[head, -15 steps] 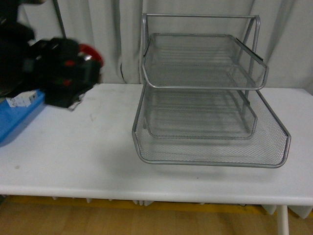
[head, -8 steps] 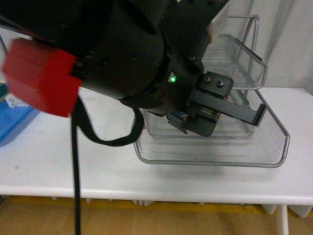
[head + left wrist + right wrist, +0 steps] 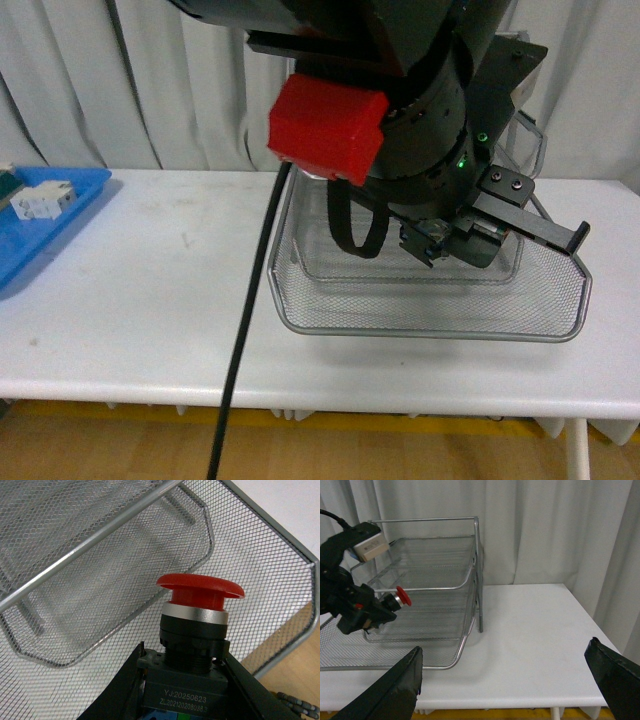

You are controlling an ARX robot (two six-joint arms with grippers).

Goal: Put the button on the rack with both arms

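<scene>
Tabletop (image 3: 150, 300); left tool (image 3: 186, 685), button (image 3: 200, 587) over rack (image 3: 430, 335)

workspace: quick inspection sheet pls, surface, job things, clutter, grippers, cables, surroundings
surface: white table, a few faint marks
job's things: button held before the rack's lower tiers, red cap toward the mesh; rack stands on the table
clutter: blue tray at the table's left edge, white block in it
grippers: left gripper jaws shut on the button; right gripper jaws open, empty
cables: thick black cable hangs down past the table's front edge
surroundings: grey curtain behind, wooden floor below
</scene>
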